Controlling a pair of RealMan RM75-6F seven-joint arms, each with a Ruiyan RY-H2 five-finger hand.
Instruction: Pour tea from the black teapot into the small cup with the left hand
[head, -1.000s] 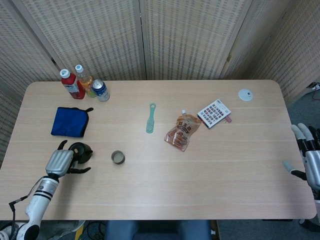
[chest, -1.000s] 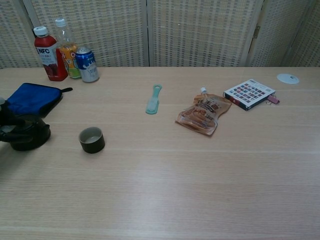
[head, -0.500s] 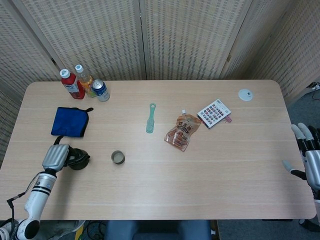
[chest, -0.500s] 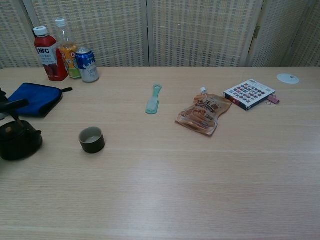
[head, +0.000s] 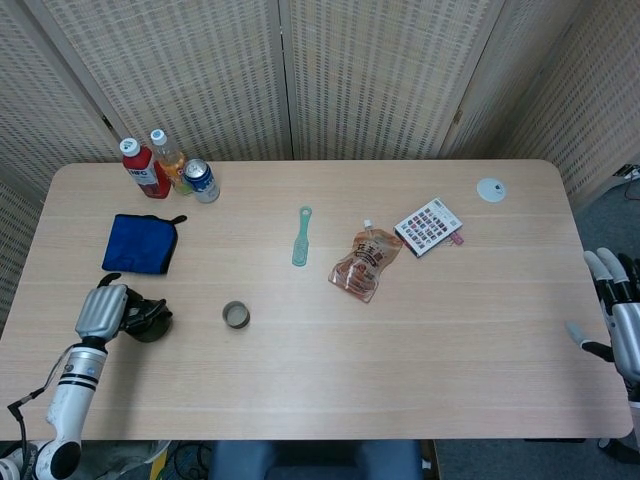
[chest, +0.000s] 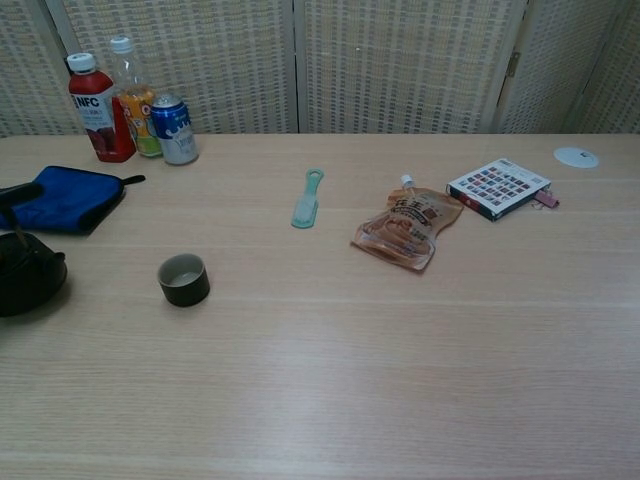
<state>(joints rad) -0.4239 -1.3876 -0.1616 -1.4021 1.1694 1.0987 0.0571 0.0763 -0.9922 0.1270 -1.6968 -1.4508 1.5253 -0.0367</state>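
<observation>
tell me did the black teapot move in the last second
Yes. The black teapot was lifted and carried left by the left robot hand, away from the small cup, which stayed put; the gap between them widened.

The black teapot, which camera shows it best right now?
The head view: the round black teapot shows whole, held just above the table by the left robot hand. The chest view cuts the teapot off at the left edge.
</observation>
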